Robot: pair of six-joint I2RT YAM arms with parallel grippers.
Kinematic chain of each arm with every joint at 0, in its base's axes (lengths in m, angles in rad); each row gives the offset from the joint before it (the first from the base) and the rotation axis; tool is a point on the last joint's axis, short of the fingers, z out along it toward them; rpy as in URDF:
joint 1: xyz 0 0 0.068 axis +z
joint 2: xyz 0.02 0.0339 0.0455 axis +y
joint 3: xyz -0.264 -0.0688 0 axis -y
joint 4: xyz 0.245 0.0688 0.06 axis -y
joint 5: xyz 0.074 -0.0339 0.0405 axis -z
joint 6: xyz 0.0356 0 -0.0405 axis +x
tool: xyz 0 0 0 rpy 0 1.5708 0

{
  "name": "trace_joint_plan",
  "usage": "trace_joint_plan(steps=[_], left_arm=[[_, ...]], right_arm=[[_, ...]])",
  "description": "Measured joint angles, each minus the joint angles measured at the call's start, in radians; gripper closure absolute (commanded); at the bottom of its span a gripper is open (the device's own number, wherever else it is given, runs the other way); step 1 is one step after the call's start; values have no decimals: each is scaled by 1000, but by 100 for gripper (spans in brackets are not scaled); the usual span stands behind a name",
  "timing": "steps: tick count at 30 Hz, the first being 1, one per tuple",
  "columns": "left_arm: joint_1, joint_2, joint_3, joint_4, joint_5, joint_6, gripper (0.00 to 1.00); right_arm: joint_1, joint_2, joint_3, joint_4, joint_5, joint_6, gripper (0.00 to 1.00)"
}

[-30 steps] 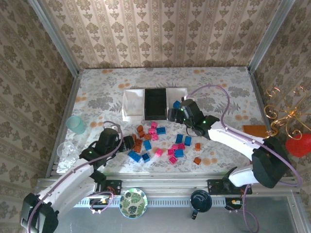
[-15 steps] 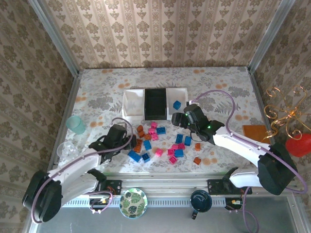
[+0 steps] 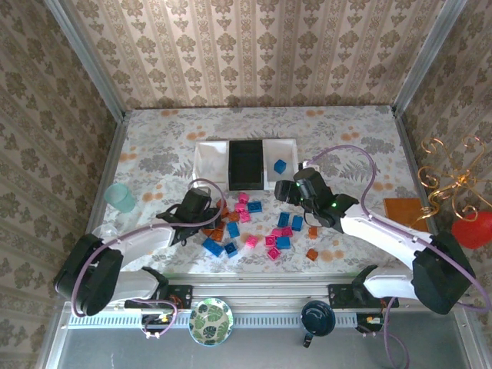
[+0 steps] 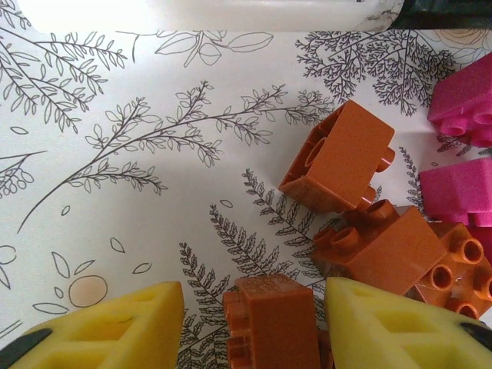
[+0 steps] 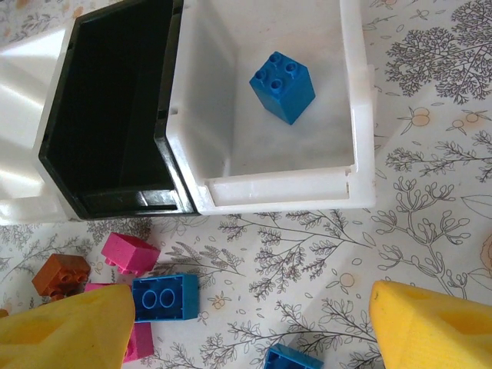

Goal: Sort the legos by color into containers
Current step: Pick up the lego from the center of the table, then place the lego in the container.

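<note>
My left claw [image 4: 252, 306], apart, is straddling an orange-brown brick [image 4: 270, 327]. My right claw [image 5: 254, 327], apart, is hovering near the white tray [image 5: 352, 115].

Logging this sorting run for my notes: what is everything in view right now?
trays: three joined, white, black, white; far centre of table.
blue brick: one, in the right white tray.
loose bricks: about twenty, orange-brown, pink, blue; scattered mid-table.
cup: one, pale teal; table's left edge.
plate: one, round, leaf-patterned; near rail.
left fingers: two, yellow, open either side of an orange-brown brick.
right fingers: two, yellow, open, empty, near the trays.
</note>
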Motion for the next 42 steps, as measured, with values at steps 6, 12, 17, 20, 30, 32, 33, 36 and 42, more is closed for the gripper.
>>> trace_joint_plan(steps=[6,12,17,20,30,32,33,36,42], left_arm=[[0,14,0,31,-7,5,60],[0,37,-10,51,-7,6,60],[0,42,-19,61,-6,3,73],[0,33,-19,57,-6,1,76],[73,-167,92,-40,-23,3,76],[112,-138,156,-32,-24,3,76],[132,-110,192,-23,-25,3,76],[180,3,287,10,-26,6,76],[245,278,472,39,-23,15,74]], right_arm=[[0,-2,0,-2,4,0,18],[0,-2,0,-3,6,0,18],[0,-5,-1,-6,17,0,18],[0,-10,-2,-7,26,0,18],[0,-20,-6,-7,31,3,17],[0,-20,-6,-7,31,4,17],[0,-20,-6,-7,31,4,17],[0,-20,-6,-7,31,4,17],[0,-26,-23,-19,30,4,17]])
